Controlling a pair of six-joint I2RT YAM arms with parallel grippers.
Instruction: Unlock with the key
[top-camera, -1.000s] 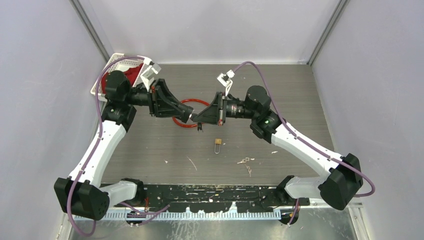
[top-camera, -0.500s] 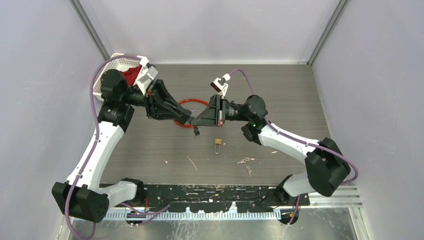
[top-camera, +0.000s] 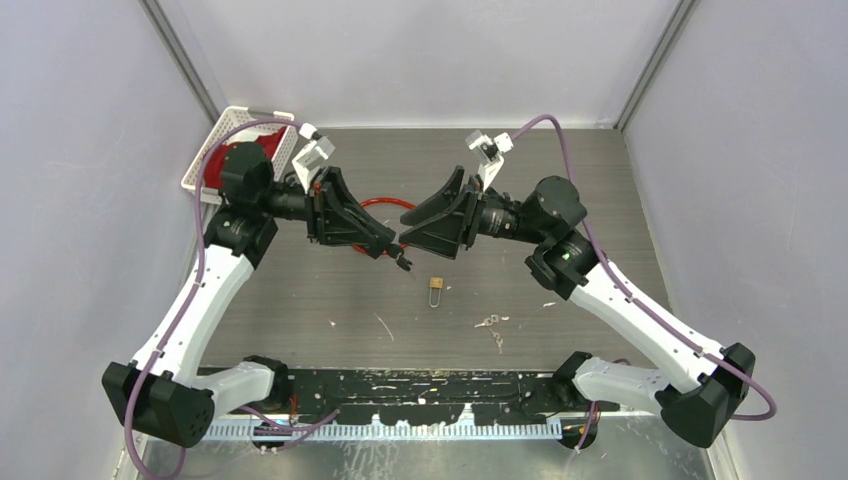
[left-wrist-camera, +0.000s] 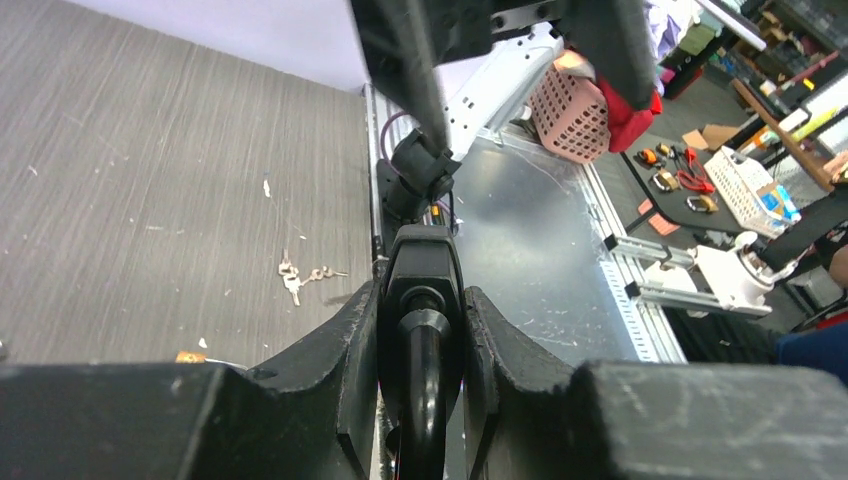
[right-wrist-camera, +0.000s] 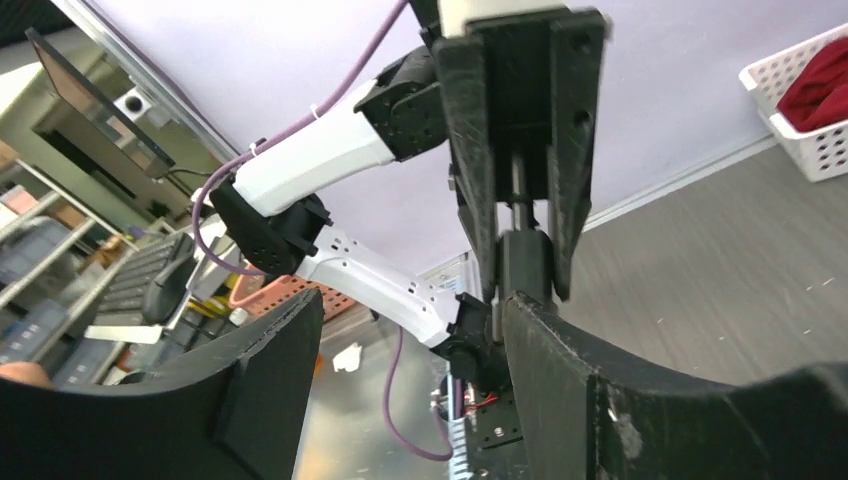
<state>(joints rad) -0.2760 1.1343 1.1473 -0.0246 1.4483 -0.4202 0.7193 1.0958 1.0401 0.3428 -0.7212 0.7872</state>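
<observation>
Pinching the stiff black lock head (left-wrist-camera: 424, 300), left gripper (top-camera: 392, 247) clamps tight, right gripper (right-wrist-camera: 410, 305) gapes empty; the tiny, light keys (top-camera: 490, 322) likely need pinching by the bow.

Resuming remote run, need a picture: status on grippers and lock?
Left gripper shut on cable lock. Right gripper open, empty, facing it. Keys and brass padlock loose on table. Nothing blocking.

Both arms have white links (top-camera: 195, 300), black joints (top-camera: 165, 400) and looping purple cables (top-camera: 201, 255).
</observation>
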